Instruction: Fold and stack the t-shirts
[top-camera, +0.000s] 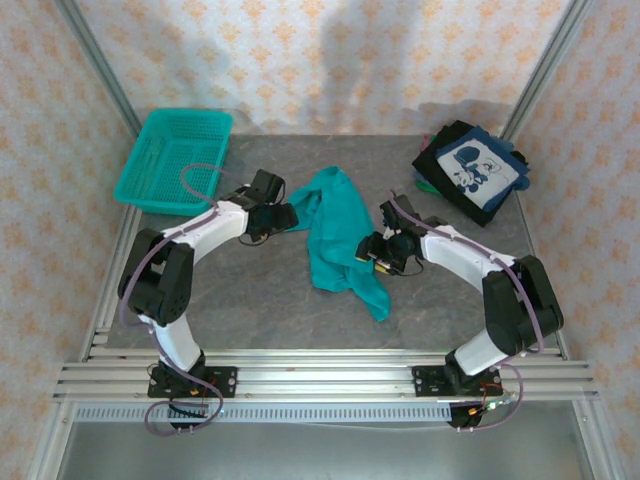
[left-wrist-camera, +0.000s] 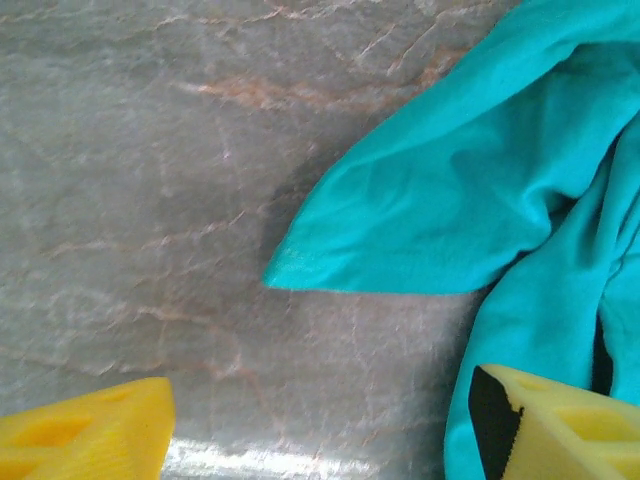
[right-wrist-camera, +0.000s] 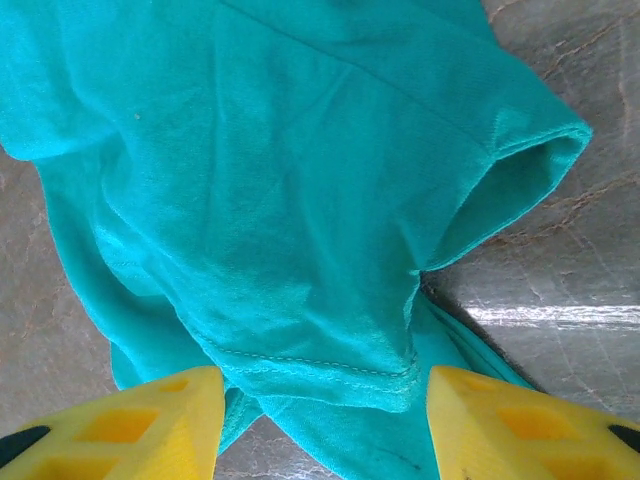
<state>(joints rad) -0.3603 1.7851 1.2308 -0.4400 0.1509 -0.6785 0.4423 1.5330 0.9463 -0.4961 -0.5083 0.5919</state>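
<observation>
Lying crumpled mid-table (top-camera: 250, 300), the teal t-shirt (top-camera: 335, 235) sits between both arms, well apart from the folded dark t-shirts (top-camera: 470, 170) at the far right corner. The left gripper (left-wrist-camera: 320, 440) stands wide apart, one finger at the cloth's edge, gripping nothing. The right gripper (right-wrist-camera: 325, 420) straddles a stitched hem, jaws parted, not clamped.

Bare desk (top-camera: 250, 300) lies open on the near left and along the far middle. The crumpled teal t-shirt (top-camera: 335, 235) blocks the centre. The mesh basket (top-camera: 175, 158) fills the far left corner; the stack of dark t-shirts (top-camera: 470, 170) takes the far right corner.
</observation>
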